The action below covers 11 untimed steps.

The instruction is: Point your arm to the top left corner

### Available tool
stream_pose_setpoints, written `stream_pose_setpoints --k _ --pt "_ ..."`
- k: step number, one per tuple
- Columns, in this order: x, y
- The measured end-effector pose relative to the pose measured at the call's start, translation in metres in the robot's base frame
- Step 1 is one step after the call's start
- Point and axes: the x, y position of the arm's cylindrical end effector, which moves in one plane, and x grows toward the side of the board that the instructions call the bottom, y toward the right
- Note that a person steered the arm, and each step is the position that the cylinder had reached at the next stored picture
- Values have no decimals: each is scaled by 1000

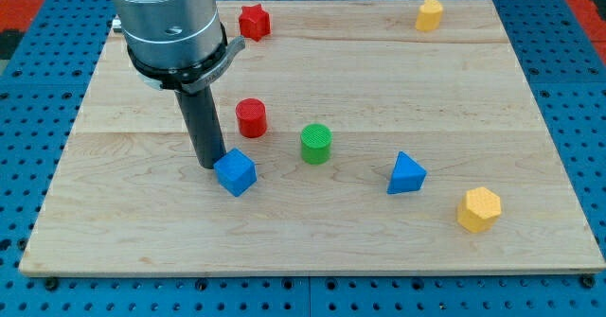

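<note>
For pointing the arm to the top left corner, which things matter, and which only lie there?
Job: my tip; the board, top left corner.
Lying about: blue cube beside the tip, red cylinder, red star, green cylinder, blue wedge, two yellow blocks.

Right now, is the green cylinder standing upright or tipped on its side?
Upright. The green cylinder shows its round flat face on top, with straight sides down to the board.

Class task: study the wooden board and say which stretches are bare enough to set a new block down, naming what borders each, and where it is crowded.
Bare: the strip along the view's bottom edge of the board, and the wide band between the yellow block and the blue triangular block. Crowded: the middle left, where my tip sits beside the blue cube, near the red cylinder and green cylinder.
</note>
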Motion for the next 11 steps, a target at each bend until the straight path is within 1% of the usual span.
stream_pose_setpoints --k 1,2,3,4,6,7,8,9,10,11 --pt "21 -13" --pt "41 14" --pt "46 -4" --pt "8 -51" --pt "-134 -145" --pt "-180 -175" --pt "-212 -192" --pt "-221 -192" --pt "-252 -178" --pt "-284 -140"
